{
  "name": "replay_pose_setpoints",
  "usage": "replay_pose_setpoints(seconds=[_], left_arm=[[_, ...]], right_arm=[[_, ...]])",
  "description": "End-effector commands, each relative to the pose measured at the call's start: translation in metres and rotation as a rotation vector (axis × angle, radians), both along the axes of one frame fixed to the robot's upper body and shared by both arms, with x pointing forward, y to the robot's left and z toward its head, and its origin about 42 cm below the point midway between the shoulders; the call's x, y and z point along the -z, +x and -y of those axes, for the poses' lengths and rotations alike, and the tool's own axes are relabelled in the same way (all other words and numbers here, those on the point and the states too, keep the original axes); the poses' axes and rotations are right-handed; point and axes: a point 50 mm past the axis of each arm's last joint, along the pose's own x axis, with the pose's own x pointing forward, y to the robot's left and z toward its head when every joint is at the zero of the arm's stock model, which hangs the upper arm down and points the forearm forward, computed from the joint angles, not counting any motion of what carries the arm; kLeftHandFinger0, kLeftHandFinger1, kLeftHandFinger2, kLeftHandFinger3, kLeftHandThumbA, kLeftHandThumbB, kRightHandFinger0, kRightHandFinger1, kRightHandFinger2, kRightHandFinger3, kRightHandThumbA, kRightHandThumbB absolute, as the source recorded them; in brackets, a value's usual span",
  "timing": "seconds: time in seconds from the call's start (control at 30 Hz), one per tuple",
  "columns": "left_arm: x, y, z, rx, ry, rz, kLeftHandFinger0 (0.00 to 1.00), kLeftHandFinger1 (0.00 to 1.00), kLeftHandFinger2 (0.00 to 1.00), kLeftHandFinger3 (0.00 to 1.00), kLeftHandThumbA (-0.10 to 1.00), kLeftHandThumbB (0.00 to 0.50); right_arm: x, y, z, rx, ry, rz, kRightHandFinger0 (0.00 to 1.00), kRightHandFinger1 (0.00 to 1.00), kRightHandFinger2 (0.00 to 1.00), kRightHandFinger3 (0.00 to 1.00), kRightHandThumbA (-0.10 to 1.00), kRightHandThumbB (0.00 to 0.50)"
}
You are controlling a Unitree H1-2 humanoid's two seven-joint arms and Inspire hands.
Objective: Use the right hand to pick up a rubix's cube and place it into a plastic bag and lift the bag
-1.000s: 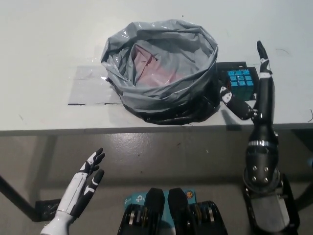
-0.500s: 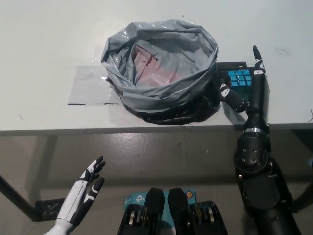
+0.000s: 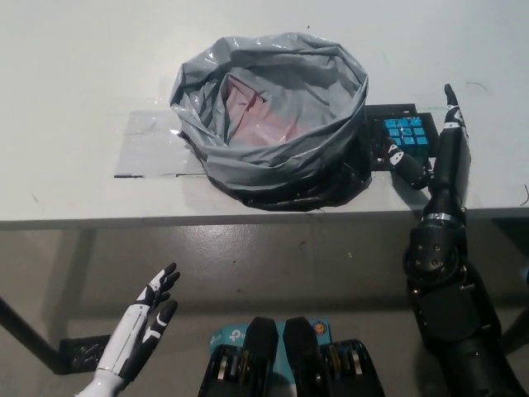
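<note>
Cube (image 3: pixel 407 135), blue face up

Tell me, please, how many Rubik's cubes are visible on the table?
1. The cube sits on the table right of the plastic bag, beside the open right hand. Another could be hidden inside the bag.

Only one view here, from the camera on my head, aimed steeply down and a bit forward. The bench (image 3: pixel 83 165) fills the top half, its front edge running straight across mid-picture, with grey floor (image 3: pixel 273 265) below it. It sits close enough that my left robot hand (image 3: pixel 149 310) pokes in at lower left and my right robot hand (image 3: pixel 430 157) reaches up from lower right. No second view shares anything.
</note>
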Motion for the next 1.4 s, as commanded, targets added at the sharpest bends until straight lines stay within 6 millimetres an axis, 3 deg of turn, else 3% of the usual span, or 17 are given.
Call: replay_pose_setpoints(seconds=[0.0,0.67,0.87,1.1,1.17,1.3,1.37], left_arm=[[-0.011,0.0,0.003,0.028,-0.005,0.061,1.0,1.0,1.0,1.0,1.0,0.183],[-0.016,0.003,0.003,0.034,0.012,0.064,1.0,1.0,1.0,1.0,1.0,0.164],[-0.017,0.003,0.003,0.035,0.01,0.067,1.0,1.0,1.0,1.0,1.0,0.16],[-0.016,0.004,0.003,0.035,0.005,0.068,1.0,1.0,1.0,1.0,1.0,0.163],[-0.016,0.004,0.003,0.036,0.001,0.069,1.0,1.0,1.0,1.0,1.0,0.168],[-0.016,0.004,0.002,0.035,-0.003,0.07,1.0,1.0,1.0,1.0,1.0,0.178],[-0.016,0.004,0.002,0.035,-0.003,0.068,1.0,1.0,1.0,1.0,1.0,0.185]], right_arm=[[-0.034,0.017,-0.003,0.02,0.017,0.085,1.0,1.0,1.0,1.0,0.78,0.411],[-0.052,0.022,-0.024,-0.068,0.01,0.074,1.0,1.0,1.0,1.0,0.87,0.439],[-0.047,0.025,-0.024,-0.062,-0.004,0.048,1.0,1.0,1.0,1.0,0.87,0.443],[-0.033,0.034,-0.009,-0.044,-0.023,-0.01,1.0,1.0,1.0,1.0,0.88,0.437],[-0.031,0.037,-0.005,-0.037,-0.013,-0.016,1.0,1.0,1.0,1.0,0.82,0.423],[-0.026,0.043,0.005,-0.002,-0.014,-0.036,1.0,1.0,1.0,1.0,0.79,0.429],[-0.024,0.046,0.01,0.011,-0.018,-0.053,1.0,1.0,1.0,1.0,0.83,0.457]])
